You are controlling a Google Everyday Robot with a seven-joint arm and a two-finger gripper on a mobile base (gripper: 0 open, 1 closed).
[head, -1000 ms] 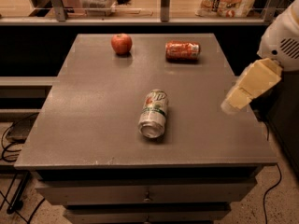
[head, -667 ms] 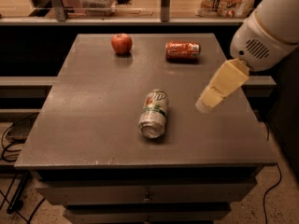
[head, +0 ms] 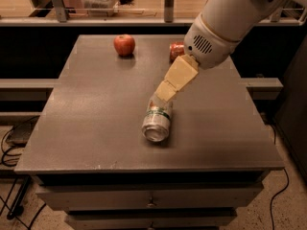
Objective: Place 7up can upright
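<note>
The 7up can (head: 157,121) lies on its side near the middle of the grey table (head: 96,119), its silver end facing the front edge. My gripper (head: 166,91) comes in from the upper right on the white arm and hangs just over the can's far end, covering part of it.
A red apple (head: 124,45) sits at the back left of the table. A red-orange can (head: 175,51) lies at the back, partly hidden behind my arm. A shelf rail runs behind the table. Cables lie on the floor at the left.
My arm has swung left from the table's right edge toward the middle, and the gripper now sits over the far end of the 7up can. The can has not moved.
</note>
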